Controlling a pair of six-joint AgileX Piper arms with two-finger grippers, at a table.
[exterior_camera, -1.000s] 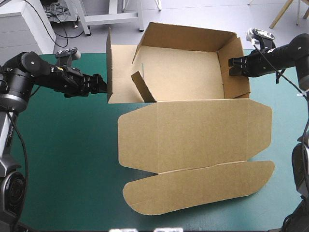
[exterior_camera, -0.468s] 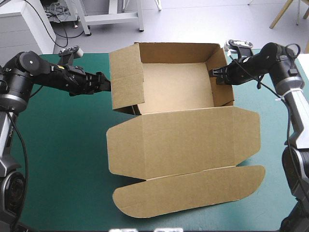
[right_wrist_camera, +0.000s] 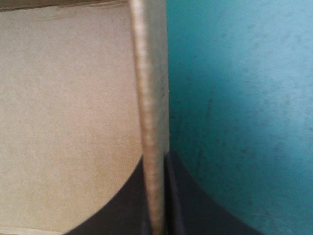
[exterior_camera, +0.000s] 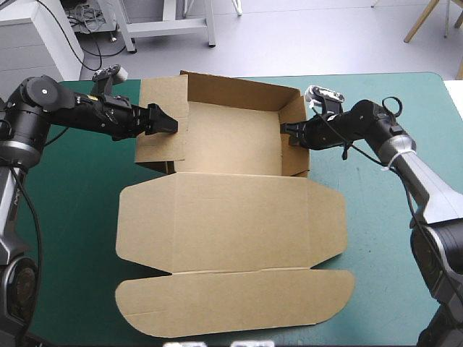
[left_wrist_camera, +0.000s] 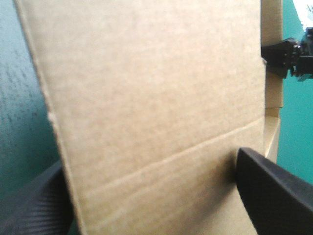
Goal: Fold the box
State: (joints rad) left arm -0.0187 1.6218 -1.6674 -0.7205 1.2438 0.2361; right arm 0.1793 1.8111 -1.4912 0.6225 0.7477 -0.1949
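The brown box (exterior_camera: pixel 235 134) stands as an open tray at the far middle of the table. Its lid (exterior_camera: pixel 231 224) lies flat toward the near edge and ends in a rounded flap (exterior_camera: pixel 231 303). My left gripper (exterior_camera: pixel 168 123) is at the tray's left wall. In the left wrist view that wall (left_wrist_camera: pixel 146 98) fills the picture, and the left gripper (left_wrist_camera: pixel 149 164) is open, its black fingers wide apart on either side of the board. My right gripper (exterior_camera: pixel 291 134) pinches the top edge of the right wall. In the right wrist view the right gripper (right_wrist_camera: pixel 156 164) is shut on that edge (right_wrist_camera: pixel 149 88).
The teal-green cover (exterior_camera: pixel 65 231) shows to the left and right of the flat lid. The rounded flap reaches almost to the table's near edge. My right gripper (left_wrist_camera: pixel 288 54) shows far off in the left wrist view.
My right arm has moved the box to the left across the table. The left wall, earlier splayed outward with a loose tab inside, now slants with its broad face up. The lid slid along with it.
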